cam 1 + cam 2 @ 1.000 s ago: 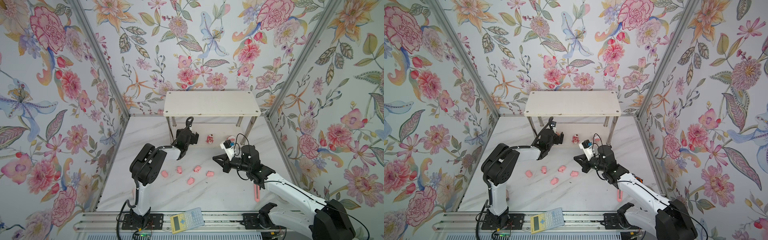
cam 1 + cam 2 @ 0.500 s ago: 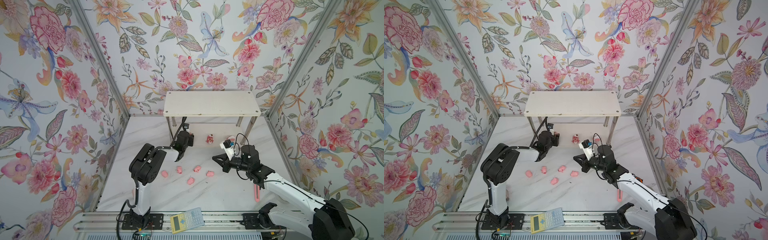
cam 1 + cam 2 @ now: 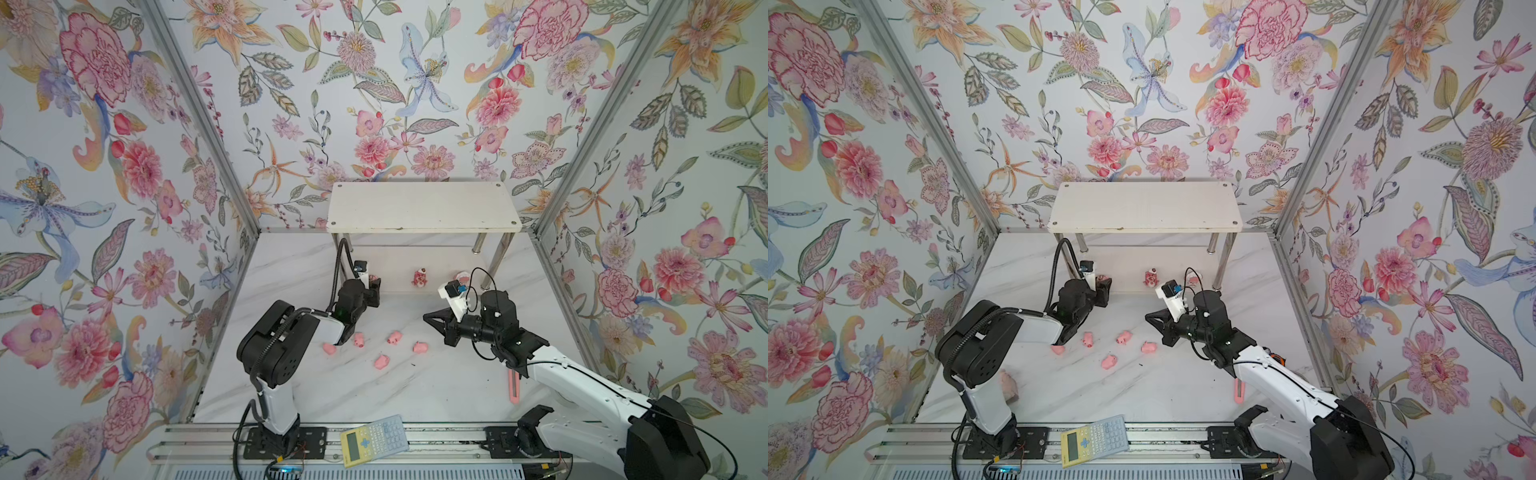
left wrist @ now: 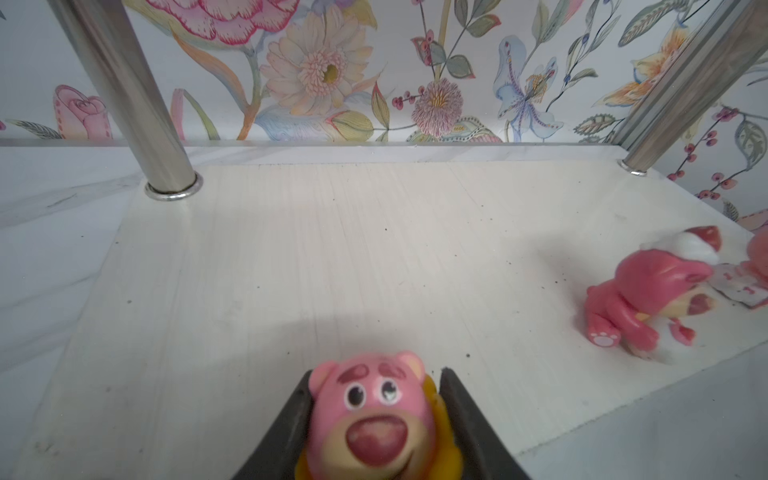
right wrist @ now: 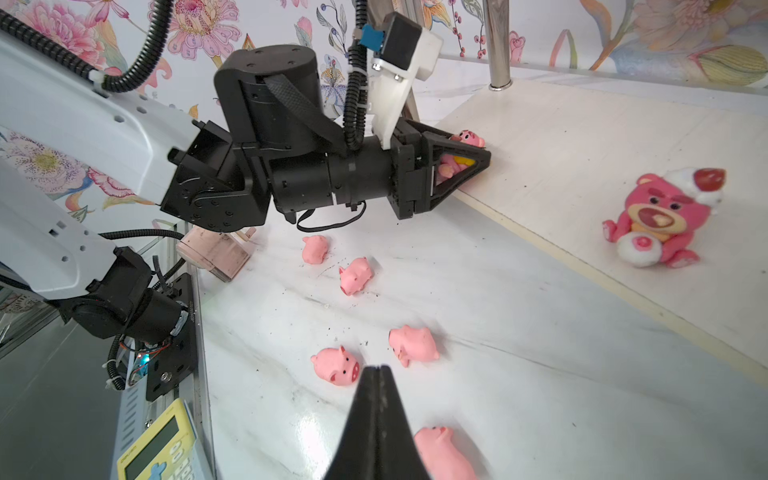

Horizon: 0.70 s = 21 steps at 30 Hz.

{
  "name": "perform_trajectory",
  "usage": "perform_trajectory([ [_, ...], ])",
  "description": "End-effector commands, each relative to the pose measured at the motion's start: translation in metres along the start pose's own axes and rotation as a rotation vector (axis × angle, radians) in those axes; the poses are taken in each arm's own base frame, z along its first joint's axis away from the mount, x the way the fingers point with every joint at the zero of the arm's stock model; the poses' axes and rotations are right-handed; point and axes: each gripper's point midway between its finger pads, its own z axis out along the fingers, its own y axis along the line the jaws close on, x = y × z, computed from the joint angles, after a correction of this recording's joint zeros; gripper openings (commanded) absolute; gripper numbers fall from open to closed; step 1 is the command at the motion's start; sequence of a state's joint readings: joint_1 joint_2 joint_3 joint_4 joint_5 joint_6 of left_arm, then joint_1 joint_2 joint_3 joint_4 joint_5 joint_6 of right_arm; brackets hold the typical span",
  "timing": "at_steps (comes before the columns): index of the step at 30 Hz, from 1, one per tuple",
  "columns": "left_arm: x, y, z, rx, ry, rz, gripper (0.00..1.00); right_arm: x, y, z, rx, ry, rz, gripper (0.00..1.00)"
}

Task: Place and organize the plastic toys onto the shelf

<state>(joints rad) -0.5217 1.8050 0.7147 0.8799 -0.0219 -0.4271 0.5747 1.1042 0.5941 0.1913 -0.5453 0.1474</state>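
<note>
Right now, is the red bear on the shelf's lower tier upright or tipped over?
Upright: in the right wrist view the bear sits on its rear on the lower tier of the shelf, head on top.

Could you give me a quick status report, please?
Left gripper shut on maned toy at shelf's lower tier. Right gripper shut, empty. Five pigs on table. Nothing blocking.

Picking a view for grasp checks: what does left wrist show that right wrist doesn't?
Left wrist only: the yellow-maned toy face-on, a finger close on each side. Right wrist only: five pigs loose on the table, the calculator, the left arm, the shut right end effector. Both: the toy in the left end effector and the bear sitting on the shelf, lower tier.
</note>
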Motion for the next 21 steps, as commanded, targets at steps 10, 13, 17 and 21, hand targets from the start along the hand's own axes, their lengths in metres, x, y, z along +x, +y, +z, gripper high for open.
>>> perform_trajectory([
  [10,-0.058,-0.086,-0.115,0.265,-0.379,0.150,0.27,-0.033,0.044,-0.011,-0.173,0.029,0.128,0.29],
  [13,-0.057,-0.103,-0.139,0.314,-0.418,0.181,0.28,-0.048,0.059,-0.013,-0.226,0.034,0.146,0.53],
  [17,-0.056,-0.119,-0.162,0.376,-0.438,0.218,0.29,-0.057,0.072,-0.008,-0.244,0.080,0.160,0.73],
  [21,-0.054,-0.131,-0.181,0.436,-0.445,0.247,0.29,-0.054,0.094,0.006,-0.270,0.141,0.127,0.80],
])
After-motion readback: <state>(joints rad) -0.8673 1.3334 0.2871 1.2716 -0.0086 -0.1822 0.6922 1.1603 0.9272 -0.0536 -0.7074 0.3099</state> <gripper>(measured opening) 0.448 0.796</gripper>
